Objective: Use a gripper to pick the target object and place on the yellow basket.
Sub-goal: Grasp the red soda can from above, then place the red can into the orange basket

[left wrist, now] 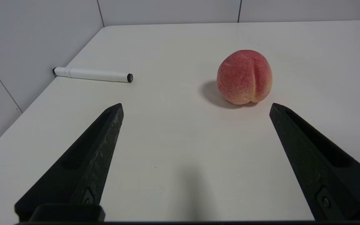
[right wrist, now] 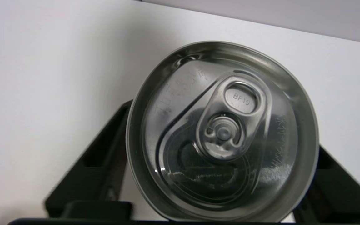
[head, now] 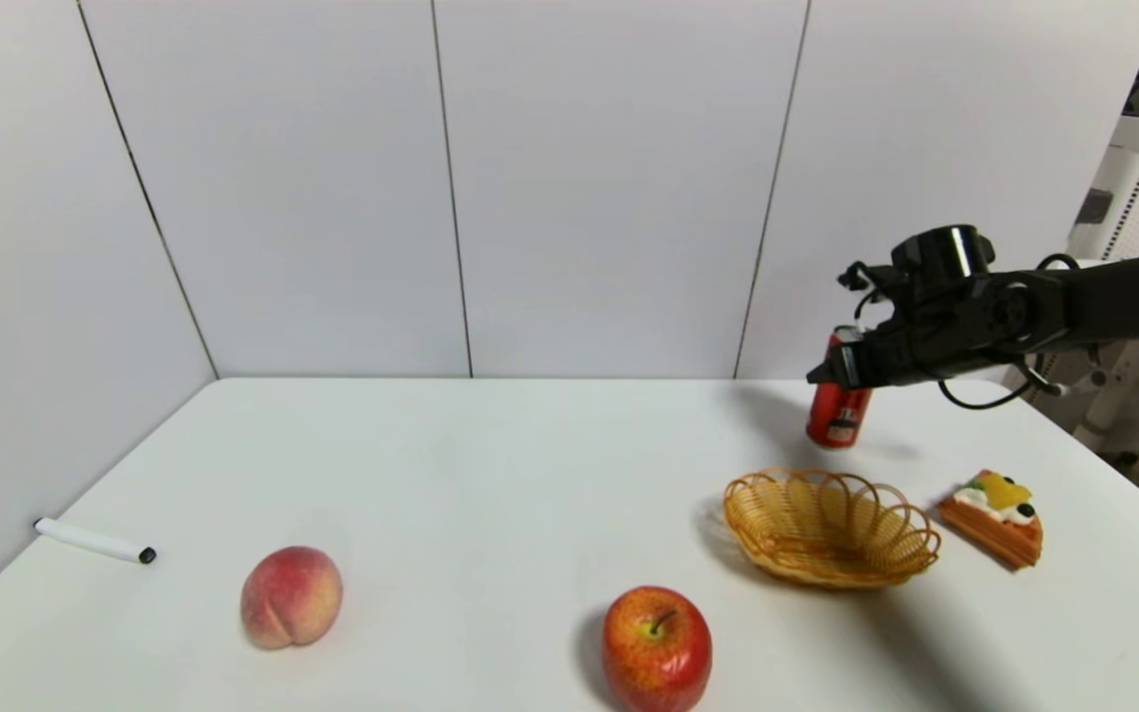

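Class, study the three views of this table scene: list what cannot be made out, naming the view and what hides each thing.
- Head view: the upper part of the slim red soda can is covered by the black right end effector.
- Right wrist view: the can's silver top fills the frame, hiding the fingertips and any contact with the can's sides.
- Left wrist view: the left end effector faces only the pink peach and white marker pen; the yellow wicker basket lies outside it.

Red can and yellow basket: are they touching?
Apart. The head view shows bare table between the upright red can and the yellow basket; the right gripper is around the can's top.
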